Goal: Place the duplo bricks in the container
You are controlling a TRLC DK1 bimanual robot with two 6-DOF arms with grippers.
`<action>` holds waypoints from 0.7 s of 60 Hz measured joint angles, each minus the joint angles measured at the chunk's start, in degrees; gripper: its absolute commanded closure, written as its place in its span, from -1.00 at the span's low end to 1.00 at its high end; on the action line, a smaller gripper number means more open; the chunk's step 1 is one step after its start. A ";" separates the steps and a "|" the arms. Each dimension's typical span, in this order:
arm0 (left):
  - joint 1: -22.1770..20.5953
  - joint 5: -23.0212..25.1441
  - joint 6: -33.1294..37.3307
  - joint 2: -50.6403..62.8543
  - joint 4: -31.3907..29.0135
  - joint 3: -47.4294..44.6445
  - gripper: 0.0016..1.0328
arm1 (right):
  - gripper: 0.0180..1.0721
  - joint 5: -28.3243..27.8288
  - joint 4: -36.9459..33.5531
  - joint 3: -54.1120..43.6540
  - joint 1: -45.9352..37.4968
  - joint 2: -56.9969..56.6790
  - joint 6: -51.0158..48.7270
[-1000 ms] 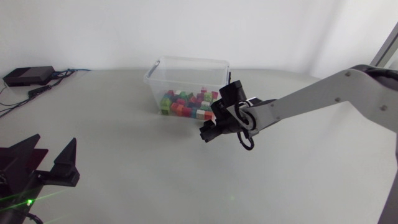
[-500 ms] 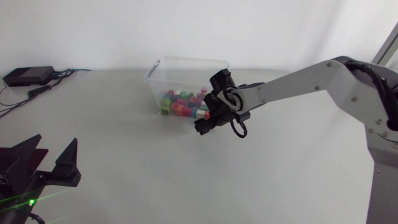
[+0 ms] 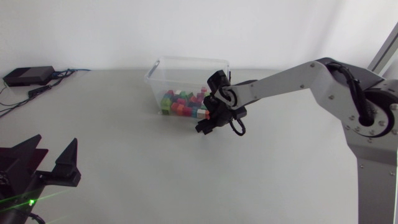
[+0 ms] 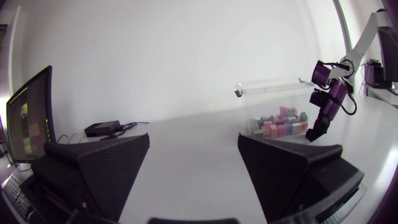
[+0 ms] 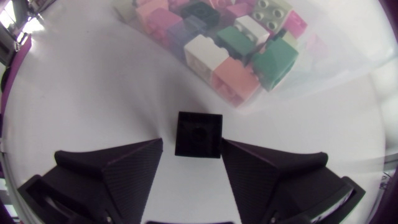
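A black duplo brick (image 5: 199,134) lies flat on the table just in front of the clear plastic container (image 3: 186,64), which holds several coloured bricks (image 3: 182,104). My right gripper (image 5: 192,144) points down over the black brick, which sits between its fingertips. One finger (image 5: 261,171) is against the brick and a narrow gap shows at the other finger (image 5: 118,171). In the head view this gripper (image 3: 204,127) hides the brick. My left gripper (image 3: 53,158) stays at the near left of the table, wide open and holding nothing.
A black box (image 3: 28,75) with cables sits at the far left corner of the table. The left wrist view looks across the table at the container (image 4: 273,93) and at my right gripper (image 4: 316,129).
My right gripper has moved left and down next to the container's front wall, and its fingers have drawn closer together around the black brick. The left arm has not moved.
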 measured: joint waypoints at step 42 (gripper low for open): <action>0.00 -0.02 0.00 0.00 0.00 0.00 -0.91 | 0.25 2.67 3.43 -19.15 0.39 -31.54 1.49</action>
